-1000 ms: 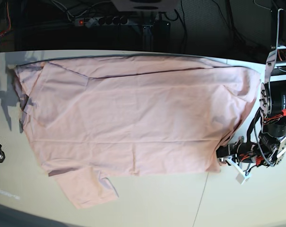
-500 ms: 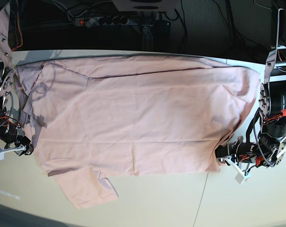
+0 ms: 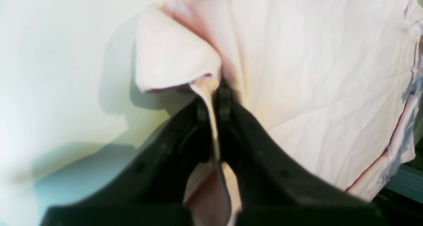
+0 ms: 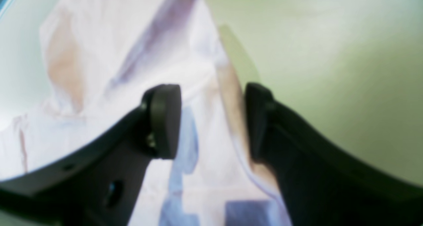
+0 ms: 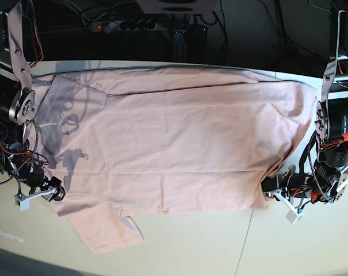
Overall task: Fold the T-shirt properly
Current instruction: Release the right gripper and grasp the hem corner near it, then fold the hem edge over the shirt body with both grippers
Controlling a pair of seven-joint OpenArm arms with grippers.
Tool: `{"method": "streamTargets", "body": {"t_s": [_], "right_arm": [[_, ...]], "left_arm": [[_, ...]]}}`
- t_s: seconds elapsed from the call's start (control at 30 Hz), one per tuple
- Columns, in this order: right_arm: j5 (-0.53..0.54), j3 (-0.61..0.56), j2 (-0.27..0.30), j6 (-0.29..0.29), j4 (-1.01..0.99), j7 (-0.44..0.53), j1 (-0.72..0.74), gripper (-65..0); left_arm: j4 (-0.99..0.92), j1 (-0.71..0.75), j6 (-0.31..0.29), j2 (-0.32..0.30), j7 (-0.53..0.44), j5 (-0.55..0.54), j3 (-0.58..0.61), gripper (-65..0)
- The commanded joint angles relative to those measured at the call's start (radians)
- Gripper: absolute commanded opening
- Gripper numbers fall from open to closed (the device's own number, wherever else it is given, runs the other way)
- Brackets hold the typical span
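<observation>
Looking at the base view, I've got the T-shirt (image 5: 174, 144) spread flat across most of the desk (image 5: 289, 247), plain pale pink side up, one short sleeve sticking out toward the near left. No lettering or neck label that I can read from any camera, and there are no bins or boxes to report on.

Left gripper (image 5: 270, 188) is down at the shirt's near right corner. From the left wrist cam its fingers (image 3: 224, 100) are pressed together with a thin fold of pink hem pinched between them, and the corner flap curls up just beside the tips.

Right gripper (image 5: 54, 191) sits at the shirt's left edge, near the sleeve. On the right wrist cam the fingers (image 4: 165, 120) are spread wide with pink cloth lying below and between them; that picture is blurry, so I can't tell if the pads actually touch the fabric.

Along the far edge, behind the desk, there's a power strip (image 5: 125, 25) with cables.
</observation>
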Motion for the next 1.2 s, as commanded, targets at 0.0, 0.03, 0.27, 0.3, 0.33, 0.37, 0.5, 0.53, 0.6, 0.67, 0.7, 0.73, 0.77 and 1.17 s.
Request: {"method": "streamTargets", "body": {"t_s": [0.0,0.03,0.27,0.3,0.33,0.37,0.5,0.53,0.6,0.67,0.7,0.73,0.77,1.17], "right_arm": [[-0.039,-0.002,0.0,0.026,-0.003,-0.063,0.008,-33.1],[-0.042,-0.002,0.0,0.025,-0.003,-0.062,0.008,-33.4],[-0.221,-0.002,0.014,0.026,0.049,-0.063,0.006,-65.0],[-0.242,-0.002,0.016,0.026,0.072,-0.063,0.004,-65.0],[-0.253,-0.003,0.017,0.026,0.098,-0.063,0.001,-65.0],[-0.258,-0.005,0.019,0.028,0.123,-0.064,-0.003,-65.0],[-0.24,-0.035,0.02,0.034,0.212,-0.071,-0.013,-65.0],[-0.224,-0.051,0.02,0.034,0.225,-0.072,-0.014,-65.0],[-0.188,-0.09,0.025,0.034,0.248,-0.076,-0.014,-65.0],[-0.164,-0.133,0.033,0.043,0.268,-0.079,-0.014,-65.0],[-0.144,-0.153,0.039,0.055,0.278,-0.079,-0.015,-65.0],[-0.123,-0.174,0.047,0.062,0.29,-0.079,-0.015,-65.0],[-0.1,-0.192,0.057,0.063,0.301,-0.082,-0.015,-65.0],[0.196,-0.221,0.182,0.096,0.446,-0.263,-0.032,-65.0]], "left_arm": [[0.004,-0.023,-0.014,-0.004,0.024,0.018,0.003,-65.0],[0.004,-0.023,-0.014,-0.004,0.022,0.019,0.003,-65.0],[0.004,-0.024,-0.013,-0.003,-0.033,0.016,0.003,-65.0],[0.004,-0.026,-0.014,-0.003,-0.049,0.016,0.003,-65.0],[0.004,-0.031,-0.017,-0.004,-0.057,0.016,0.003,-65.0],[0.004,-0.035,-0.017,-0.005,-0.056,0.016,0.003,-65.0],[0.004,-0.06,-0.017,-0.012,-0.032,0.016,0.003,-65.0],[0.004,-0.066,-0.017,-0.017,-0.03,0.015,0.003,-65.0],[0.004,-0.081,-0.017,-0.028,-0.025,0.003,0.003,-65.0],[0.004,-0.1,-0.018,-0.043,0.004,-0.026,0.003,-65.0],[0.004,-0.109,-0.025,-0.051,0.022,-0.042,0.003,-65.0],[0.004,-0.117,-0.041,-0.056,0.04,-0.059,0.003,-65.0],[0.004,-0.126,-0.041,-0.062,0.063,-0.076,0.003,-65.0],[0.004,-0.135,-0.041,-0.139,0.468,-0.509,0.003,-65.0]]}}
